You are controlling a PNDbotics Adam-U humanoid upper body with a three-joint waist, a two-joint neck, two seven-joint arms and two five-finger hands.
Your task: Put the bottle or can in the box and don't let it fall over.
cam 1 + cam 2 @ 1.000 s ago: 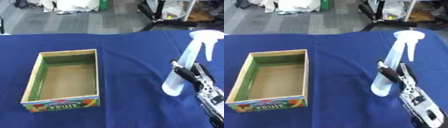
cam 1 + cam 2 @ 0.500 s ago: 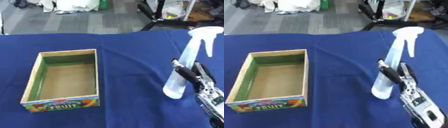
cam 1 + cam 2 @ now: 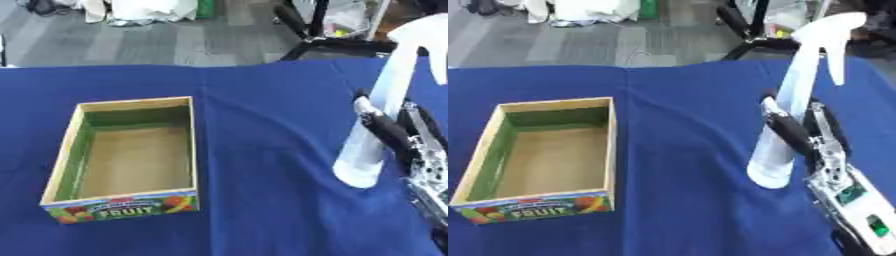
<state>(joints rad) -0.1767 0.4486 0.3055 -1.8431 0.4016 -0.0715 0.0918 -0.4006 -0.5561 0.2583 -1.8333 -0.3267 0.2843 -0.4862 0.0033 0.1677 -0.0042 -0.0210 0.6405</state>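
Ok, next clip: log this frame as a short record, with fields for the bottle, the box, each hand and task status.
bottle: white spray bottle, tilted, base low over the blue tablecloth, right of the box
box: open fruit box, nothing inside
right hand: right hand, fingers curled round the bottle's lower body
left hand: not in view
task status: bottle not yet in the box

the table (image 3: 675, 100) is covered edge to edge in a dark blue cloth, a bit wrinkled around the middle. on the left sits an open cardboard box (image 3: 609, 145), green on the inner walls, brown floor, with a fruit label on its near side. over on the right there's a white spray bottle (image 3: 785, 130), upright, though i can't tell if its base is actually touching the cloth.
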